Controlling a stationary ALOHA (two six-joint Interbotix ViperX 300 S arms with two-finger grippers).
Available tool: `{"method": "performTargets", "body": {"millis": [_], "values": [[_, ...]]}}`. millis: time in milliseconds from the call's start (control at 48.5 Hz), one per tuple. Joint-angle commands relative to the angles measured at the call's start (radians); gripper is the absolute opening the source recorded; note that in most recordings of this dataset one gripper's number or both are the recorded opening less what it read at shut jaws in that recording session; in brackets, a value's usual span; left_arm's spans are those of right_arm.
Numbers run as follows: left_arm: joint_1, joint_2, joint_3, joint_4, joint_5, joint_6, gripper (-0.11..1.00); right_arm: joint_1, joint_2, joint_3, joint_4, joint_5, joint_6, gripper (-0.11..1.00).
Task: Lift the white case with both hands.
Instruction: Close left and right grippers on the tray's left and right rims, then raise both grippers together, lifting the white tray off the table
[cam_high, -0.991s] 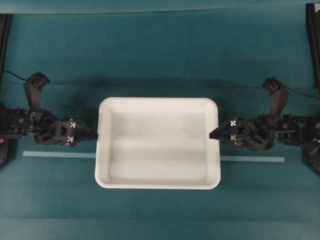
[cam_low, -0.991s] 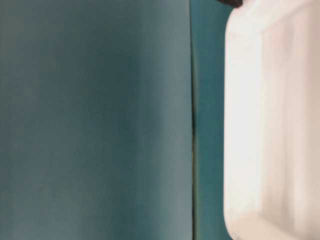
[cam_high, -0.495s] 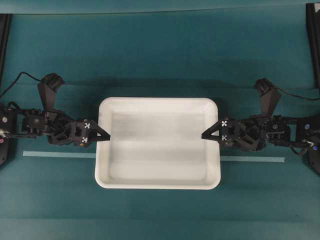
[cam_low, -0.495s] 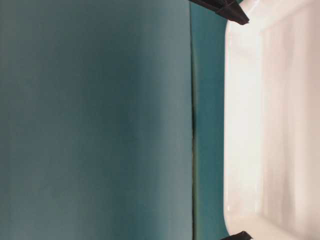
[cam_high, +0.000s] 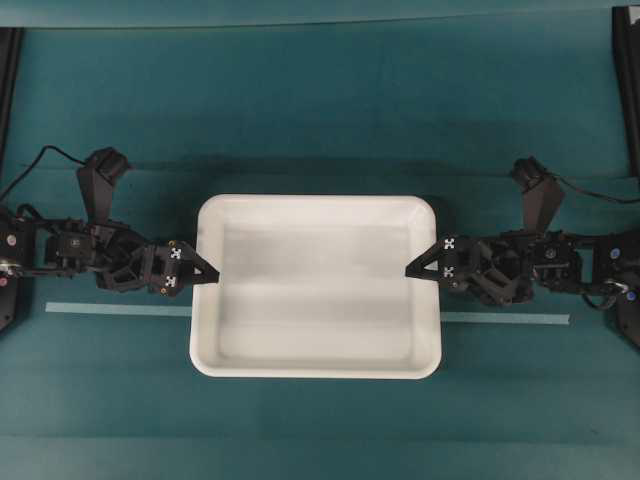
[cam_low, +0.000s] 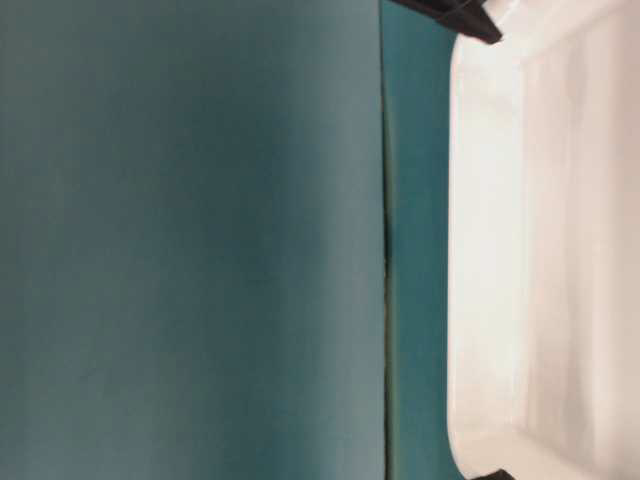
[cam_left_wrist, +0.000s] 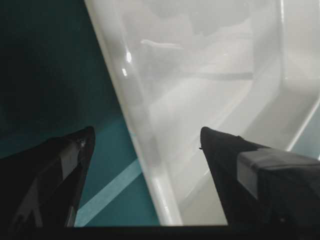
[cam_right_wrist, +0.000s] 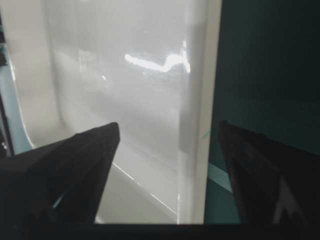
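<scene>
The left gripper (cam_high: 208, 277) and right gripper (cam_high: 415, 272) are being held spread wide, each straddling a short-side wall of the white case (cam_high: 316, 360) without pinching it. The case is lying flat on the teal table (cam_high: 320, 120), across a pale tape strip (cam_high: 110, 309). It is judged light but glossy and slippery, its thin walls likely flexing, so the rolled rim is best clamped at mid-side. Both arms are being extended low and inward, wrists rolled sideways.

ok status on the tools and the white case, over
Left tool open, straddling the white case rim. Right tool open, straddling the opposite rim. Case on the table, nothing in the way.
</scene>
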Motion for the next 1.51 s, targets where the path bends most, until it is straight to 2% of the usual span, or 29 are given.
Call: {"method": "performTargets", "body": {"millis": [0, 62, 124, 248, 330, 392, 722, 970, 1114, 1300, 1486], "values": [[-0.005, 0.015, -0.015, 0.005, 0.015, 0.002, 0.90, 0.003, 0.009, -0.009, 0.003, 0.031, 0.011, 0.80], [-0.005, 0.015, -0.021, 0.005, 0.026, 0.002, 0.86, 0.003, 0.008, -0.015, 0.003, 0.063, 0.020, 0.71], [-0.005, 0.014, -0.028, 0.005, 0.038, -0.002, 0.75, 0.002, 0.003, -0.020, 0.003, 0.101, 0.029, 0.59], [-0.003, 0.014, -0.037, 0.003, 0.067, -0.003, 0.40, -0.005, -0.006, -0.026, 0.003, 0.143, 0.040, 0.30], [-0.003, 0.014, -0.038, 0.005, 0.086, -0.003, 0.19, -0.008, -0.009, -0.028, 0.003, 0.156, 0.040, 0.17], [-0.005, 0.014, -0.038, 0.005, 0.094, -0.005, 0.10, -0.008, -0.011, -0.028, 0.003, 0.158, 0.040, 0.12], [-0.006, -0.015, -0.038, 0.005, 0.124, -0.031, 0.09, -0.008, -0.014, -0.035, 0.003, 0.160, 0.040, 0.12], [-0.017, -0.144, -0.051, 0.003, 0.261, -0.089, 0.09, -0.018, -0.086, -0.063, 0.003, 0.196, 0.040, 0.12], [-0.018, -0.233, -0.078, 0.005, 0.347, -0.118, 0.09, -0.040, -0.164, -0.106, 0.003, 0.324, 0.037, 0.12], [-0.023, -0.322, -0.130, 0.003, 0.469, -0.121, 0.09, -0.049, -0.278, -0.166, -0.002, 0.515, 0.035, 0.12], [-0.025, -0.382, -0.192, 0.005, 0.595, -0.121, 0.09, -0.086, -0.397, -0.175, -0.002, 0.647, 0.037, 0.12]]}}
